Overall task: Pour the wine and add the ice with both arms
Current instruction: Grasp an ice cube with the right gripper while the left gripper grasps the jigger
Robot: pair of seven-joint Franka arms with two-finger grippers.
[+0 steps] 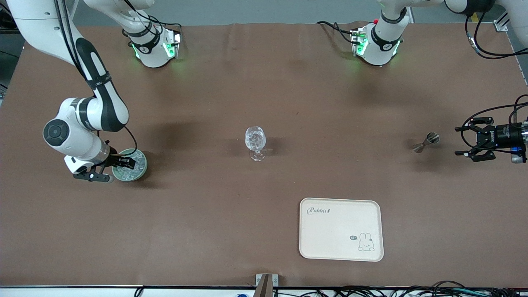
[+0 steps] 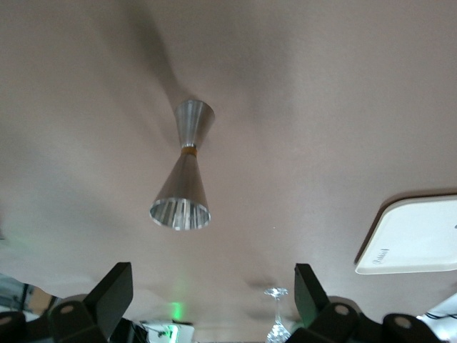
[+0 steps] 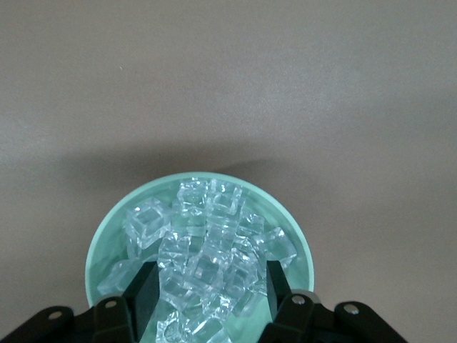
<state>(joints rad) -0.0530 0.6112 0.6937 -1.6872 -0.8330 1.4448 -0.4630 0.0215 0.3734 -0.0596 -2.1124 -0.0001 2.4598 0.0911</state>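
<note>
Clearly, "Rabbit" is printed on the cream tray (image 1: 330, 231) upon the brown counter (image 1: 206, 231). The right tool (image 3: 208, 293) is above the ice (image 3: 207, 243) in the green bowl (image 3: 107, 246), fingers apart. The left tool (image 1: 474, 141) is held wide apart beside the jigger (image 1: 425, 142).

Brown table (image 1: 214, 214) bears bowl (image 1: 139, 172), glass (image 1: 255, 142), jigger (image 1: 426, 142), tray (image 1: 330, 231).

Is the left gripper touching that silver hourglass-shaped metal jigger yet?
Apart. In the left wrist view, bare brown tablecloth shows between the left gripper with its open fingers and the silver hourglass-shaped metal jigger; the front view shows a gap too.
</note>
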